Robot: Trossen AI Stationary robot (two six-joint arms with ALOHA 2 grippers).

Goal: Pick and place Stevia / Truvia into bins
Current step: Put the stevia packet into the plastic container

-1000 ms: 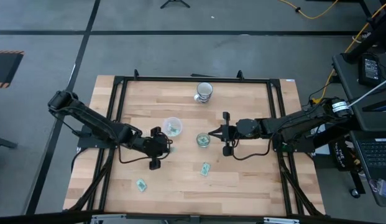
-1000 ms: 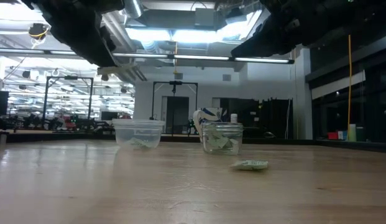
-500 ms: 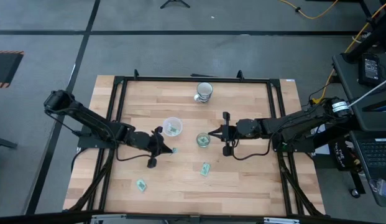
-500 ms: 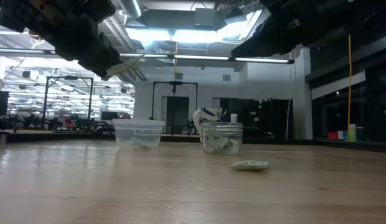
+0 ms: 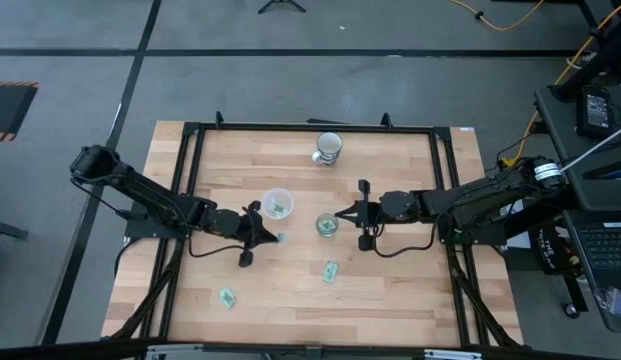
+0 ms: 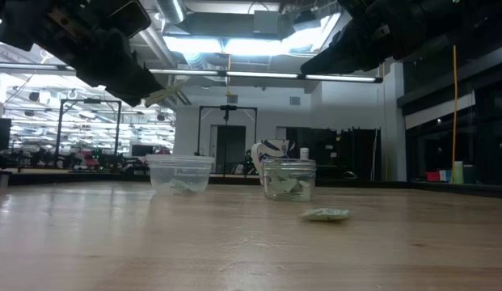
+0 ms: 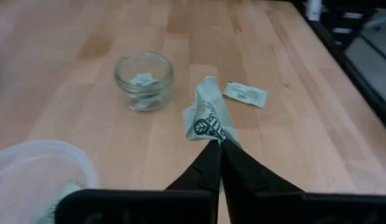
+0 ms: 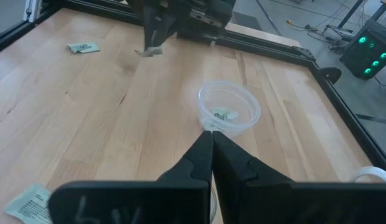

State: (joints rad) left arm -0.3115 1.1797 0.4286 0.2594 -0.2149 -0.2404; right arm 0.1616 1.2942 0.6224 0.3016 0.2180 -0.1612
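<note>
My left gripper [image 5: 267,236] is above the table, just on the near side of the wide whitish cup [image 5: 277,204], shut on a green and white Stevia packet [image 7: 208,118]; that packet also shows in the low view [image 6: 166,95]. My right gripper [image 5: 337,216] is shut and hovers over the far-right rim of the narrow clear cup [image 5: 327,226]. Both cups stand upright and hold packets. One packet [image 5: 330,271] lies flat near the narrow cup, another [image 5: 226,297] toward the near left. My left gripper pinches the packet by its lower edge [image 7: 212,138] between the two fingertips. The packet sticks out forward past the tips, crumpled and bent. It is lifted clear of the table, well above the cups' rims [image 6: 179,158].
An opaque ribbed cup [image 5: 328,148] stands near the table's far edge. A black frame [image 5: 190,160] runs around the wooden top. Bare wood lies between the cups and the near edge, apart from the two loose packets.
My left gripper, with the packet in it, has come down somewhat and shifted a little toward the near edge, staying beside the wide cup. The packet now shows to the right of the arm's fingertips in the low view. My right gripper has kept still.
</note>
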